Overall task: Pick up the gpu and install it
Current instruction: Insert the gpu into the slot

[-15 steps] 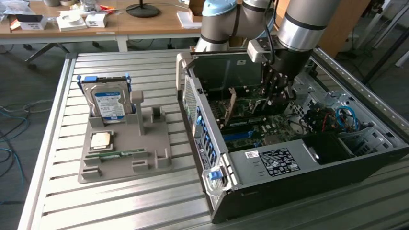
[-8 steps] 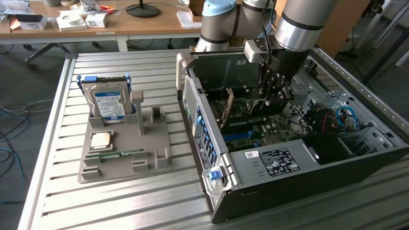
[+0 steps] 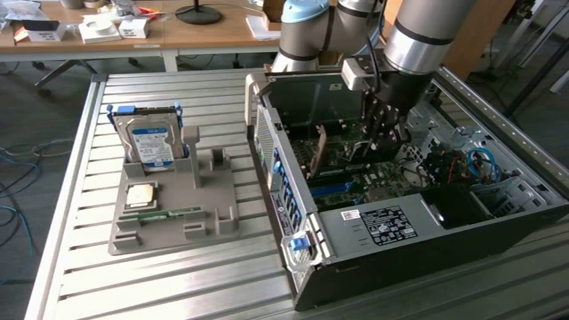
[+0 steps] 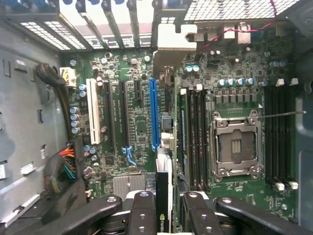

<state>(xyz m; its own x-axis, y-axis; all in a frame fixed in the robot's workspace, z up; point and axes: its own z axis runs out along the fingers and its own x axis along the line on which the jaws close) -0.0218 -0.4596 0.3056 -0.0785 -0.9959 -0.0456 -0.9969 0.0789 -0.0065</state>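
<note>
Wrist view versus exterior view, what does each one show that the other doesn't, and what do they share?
Wrist view: the gripper closed on the gpu, edge-on, close to the blue slot, and the empty CPU socket. Exterior view: the hard drive upright in the grey tray, a memory stick lying in it, the slatted table. Both: the open case, its motherboard, the gripper inside.

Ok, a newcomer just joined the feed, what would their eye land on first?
Probably the arm reaching down into the open computer case on the exterior view's right, its gripper closed on the gpu held edge-on just beside the long blue slot on the motherboard. Next, the hard drive standing upright in the grey holder on the exterior view's left.
</note>
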